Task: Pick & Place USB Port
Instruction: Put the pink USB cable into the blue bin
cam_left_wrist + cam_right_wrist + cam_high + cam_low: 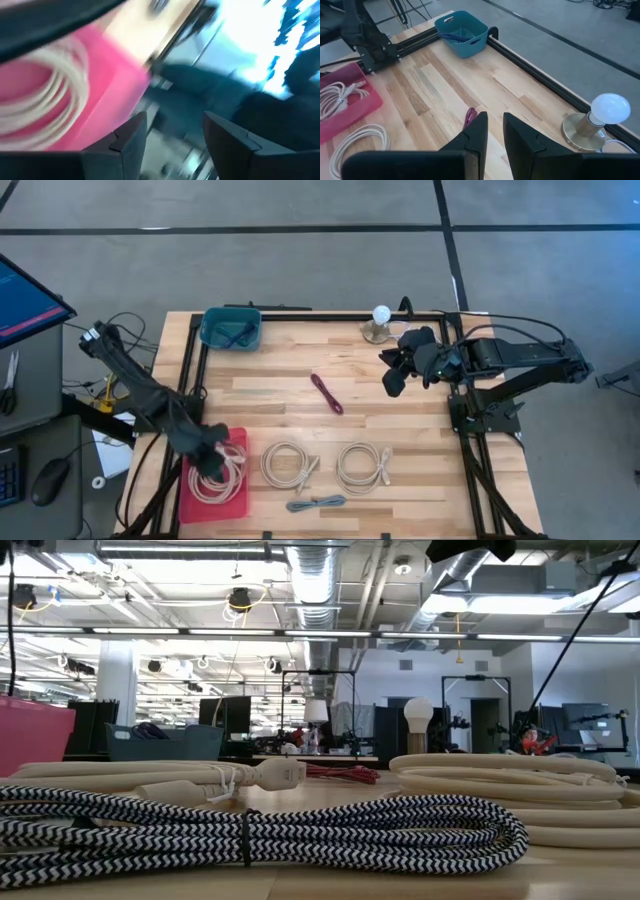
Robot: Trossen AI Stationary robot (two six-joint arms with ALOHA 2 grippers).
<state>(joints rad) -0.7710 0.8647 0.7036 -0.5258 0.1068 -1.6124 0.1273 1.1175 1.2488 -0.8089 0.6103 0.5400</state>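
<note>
A pink tray [238, 492] stands at the table's near left corner with a coiled white USB cable [218, 472] lying in it, also seen in the left wrist view [55, 95]. My left gripper [205, 442] hovers above the tray's far end, open [175, 125], with nothing between its fingers. On the table lie two more white coils [288, 465] [362, 467], a black-and-white braided cable [316, 503] [260, 830] and a magenta cable [327, 393]. My right gripper [393, 375] waits high at the far right, its fingers [495, 122] a narrow gap apart and empty.
A teal bin [231, 329] holding a blue cable sits at the far left. A lamp with a white bulb [380, 325] stands at the far edge, close to my right arm. Black frame rails [190, 370] border the table. Bare wood lies between the magenta cable and the coils.
</note>
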